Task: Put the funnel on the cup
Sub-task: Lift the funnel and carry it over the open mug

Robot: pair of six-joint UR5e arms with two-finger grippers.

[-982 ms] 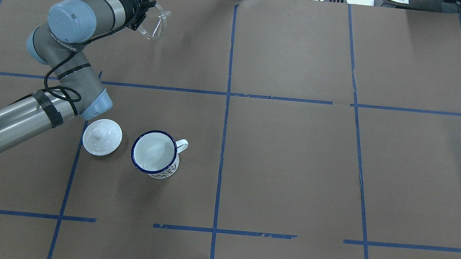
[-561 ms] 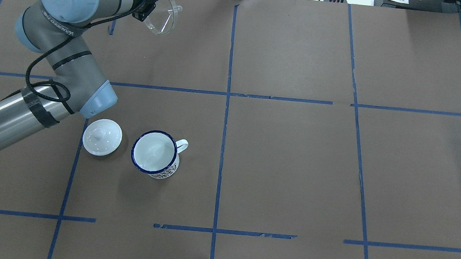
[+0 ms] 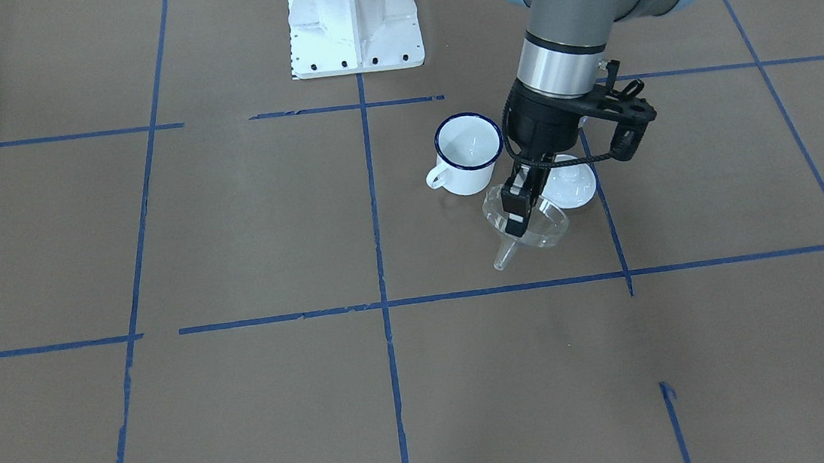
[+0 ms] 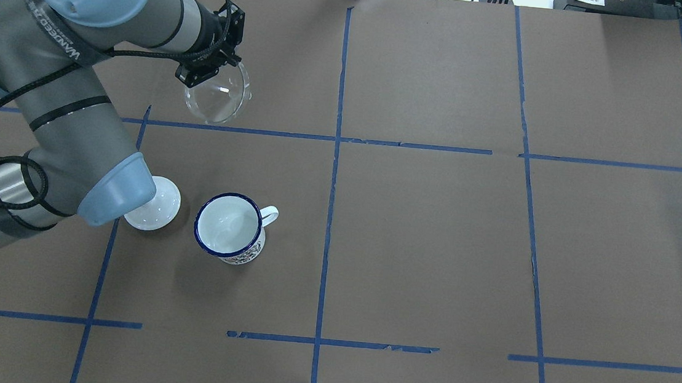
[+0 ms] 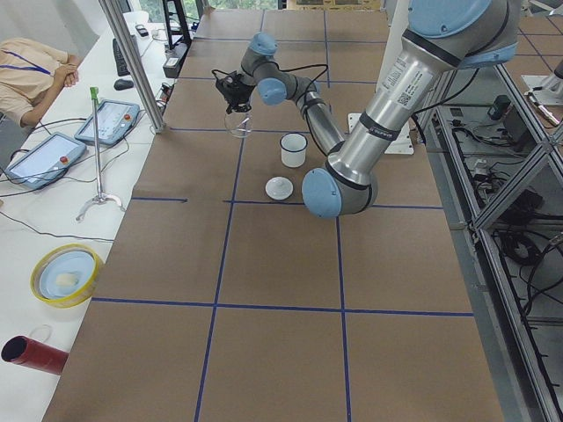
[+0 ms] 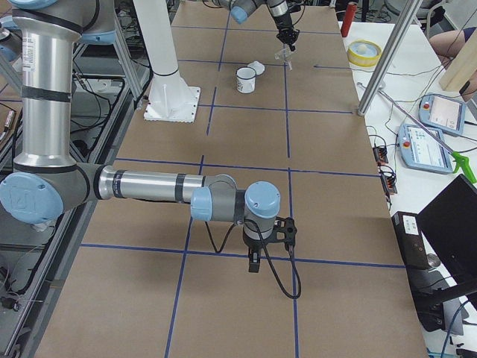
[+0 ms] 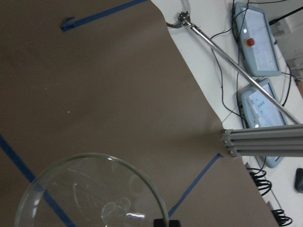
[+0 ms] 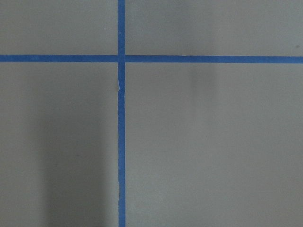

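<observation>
My left gripper is shut on the rim of the clear funnel and holds it above the table, mouth up and spout down and slightly tilted. The funnel fills the bottom of the left wrist view. The white cup with a dark blue rim stands upright and empty on the table, nearer the robot than the funnel, handle to the right. My right gripper hangs over bare paper far from both; I cannot tell if it is open or shut.
A round white knobbed lid lies just left of the cup, partly hidden by my left elbow in the overhead view. The white robot base plate sits at the near edge. A metal post and pendants stand beyond the far edge.
My left arm has brought the funnel from the table's far edge toward the cup, and has tilted it a little. The cup and lid have not moved.
</observation>
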